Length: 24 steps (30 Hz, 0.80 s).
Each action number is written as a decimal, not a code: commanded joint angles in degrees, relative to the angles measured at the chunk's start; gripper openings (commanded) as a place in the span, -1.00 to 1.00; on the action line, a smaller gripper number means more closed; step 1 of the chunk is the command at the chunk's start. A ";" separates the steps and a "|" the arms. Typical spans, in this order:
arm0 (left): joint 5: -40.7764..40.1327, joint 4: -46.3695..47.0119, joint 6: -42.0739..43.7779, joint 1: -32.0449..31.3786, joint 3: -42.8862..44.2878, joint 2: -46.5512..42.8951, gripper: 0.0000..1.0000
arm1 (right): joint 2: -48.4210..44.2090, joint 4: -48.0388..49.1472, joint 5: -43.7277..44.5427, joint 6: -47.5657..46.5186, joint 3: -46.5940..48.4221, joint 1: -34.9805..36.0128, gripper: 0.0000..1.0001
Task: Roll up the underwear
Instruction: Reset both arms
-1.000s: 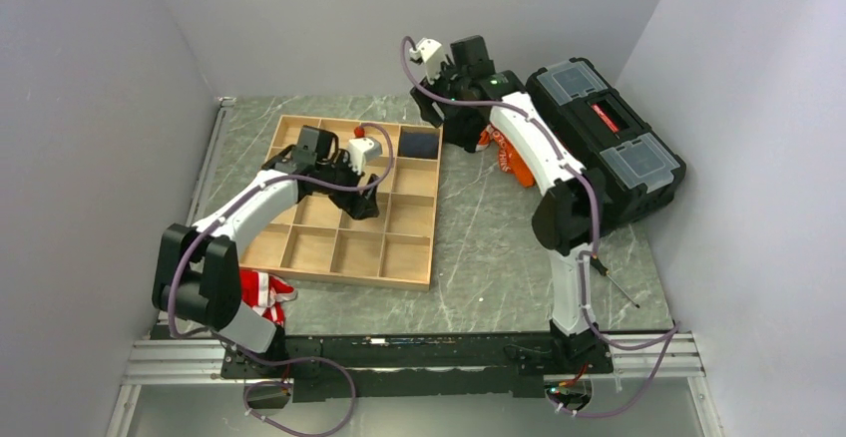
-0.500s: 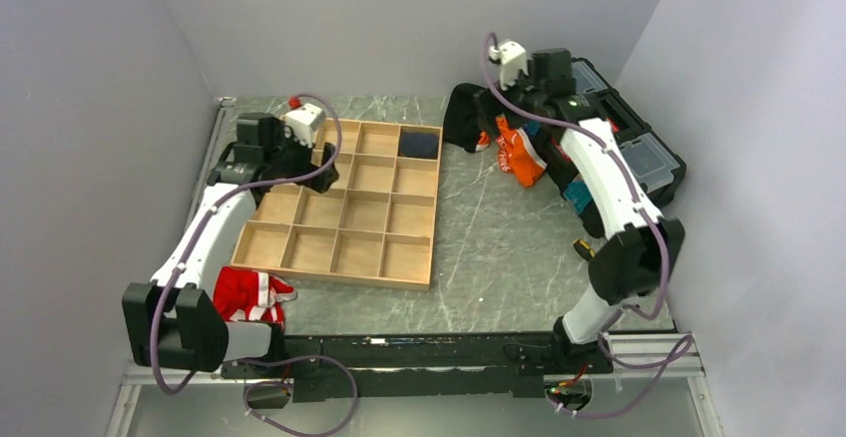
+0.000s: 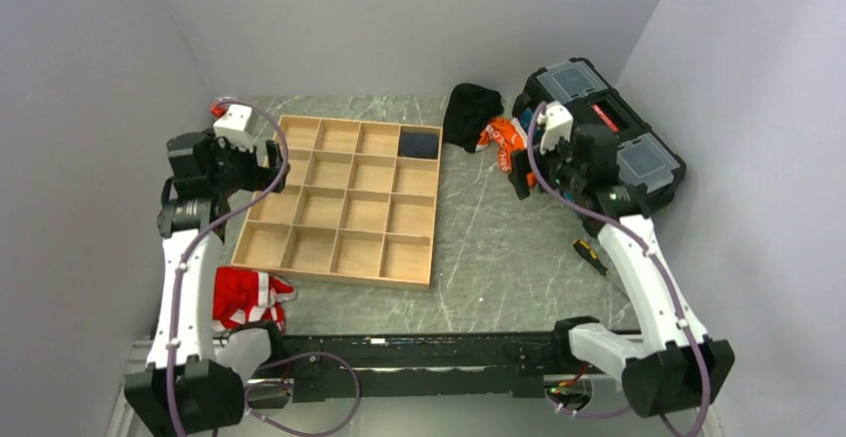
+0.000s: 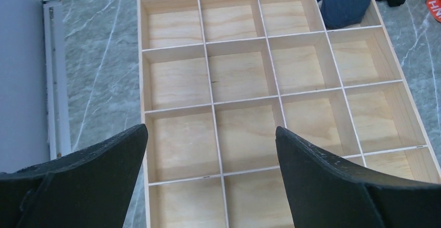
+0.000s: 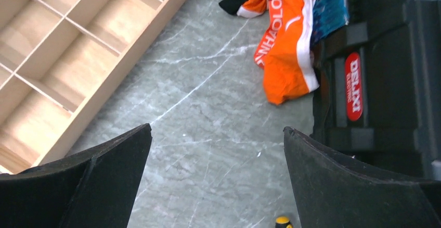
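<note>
The underwear is a small dark navy bundle lying in the far right corner compartment of the wooden tray. In the left wrist view the underwear fills that compartment at the top right. My left gripper hangs open above the tray's left edge, with nothing between its fingers. Over bare table right of the tray, my right gripper stands open and empty. Both grippers are well apart from the underwear.
A black cloth heap and an orange garment lie behind the tray's right corner, beside a black toolbox. A red-and-white garment sits near the left arm's base. A yellow-tipped screwdriver lies by the right arm.
Both arms have drawn back, the left from over the tray's middle to its left edge, the right from the black heap toward the toolbox. Both jaws have opened wider.
</note>
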 commanded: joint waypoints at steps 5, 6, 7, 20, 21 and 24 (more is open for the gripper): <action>-1.07 2.32 -0.35 1.64 -4.97 -10.58 0.99 | -11.19 8.83 3.22 5.73 -12.26 -0.38 1.00; -1.44 2.23 0.01 1.68 -5.22 -11.34 0.99 | -11.65 9.18 3.08 5.77 -13.27 -0.38 1.00; -1.61 2.11 0.25 1.67 -5.42 -11.94 0.99 | -12.31 9.81 2.89 5.67 -14.44 -0.44 1.00; -1.05 3.44 0.27 1.64 -8.95 -19.55 0.99 | -16.38 12.14 3.16 4.88 -18.50 -0.62 1.00; -1.31 4.52 0.53 1.56 -9.76 -20.46 0.99 | -16.62 11.96 3.12 4.81 -18.55 -0.71 1.00; -1.15 6.35 0.76 1.58 -12.51 -21.72 0.99 | -17.83 11.90 2.96 5.03 -18.74 -1.30 1.00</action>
